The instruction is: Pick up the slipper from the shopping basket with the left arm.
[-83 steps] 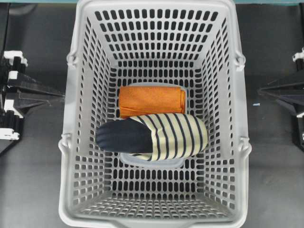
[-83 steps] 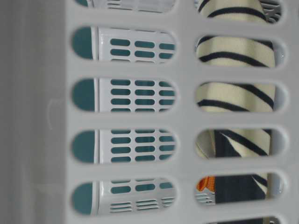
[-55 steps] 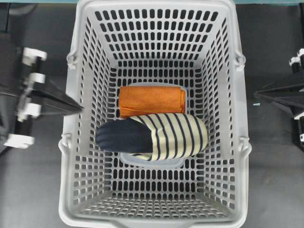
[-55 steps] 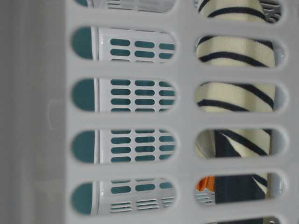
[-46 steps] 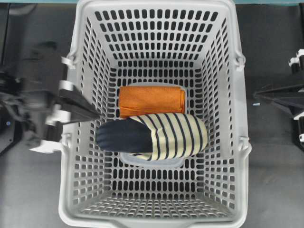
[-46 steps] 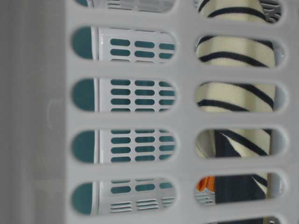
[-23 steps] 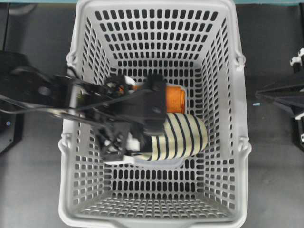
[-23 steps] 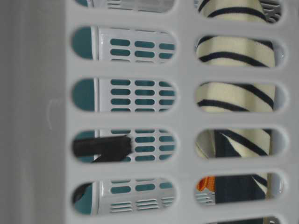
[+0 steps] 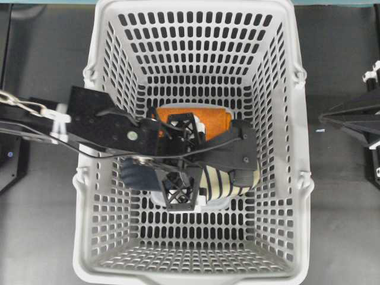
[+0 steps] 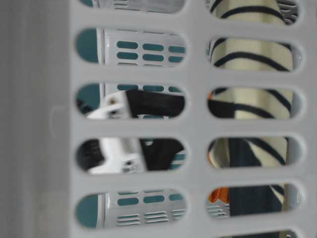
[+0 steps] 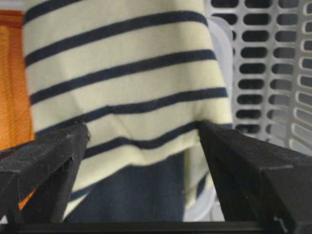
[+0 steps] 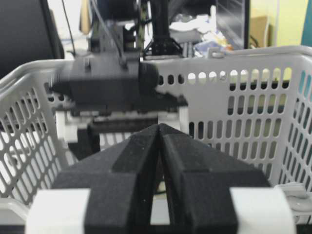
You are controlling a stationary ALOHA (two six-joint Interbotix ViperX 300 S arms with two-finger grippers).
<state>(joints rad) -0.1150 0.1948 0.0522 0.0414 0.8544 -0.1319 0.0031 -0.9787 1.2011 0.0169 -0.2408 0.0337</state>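
One grey shopping basket on a dark tabletop, one striped slipper beside one orange cloth inside, left end effector spread wide, straddling the slipper, holding nothing, right end effector closed, outside.

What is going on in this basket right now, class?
The left arm has reached down into the grey shopping basket, and the left gripper hangs open over the striped slipper, one finger on each side of it. Nothing is gripped yet; the slipper lies on a clear plastic container beside a folded orange cloth. The right gripper sits shut outside the basket.
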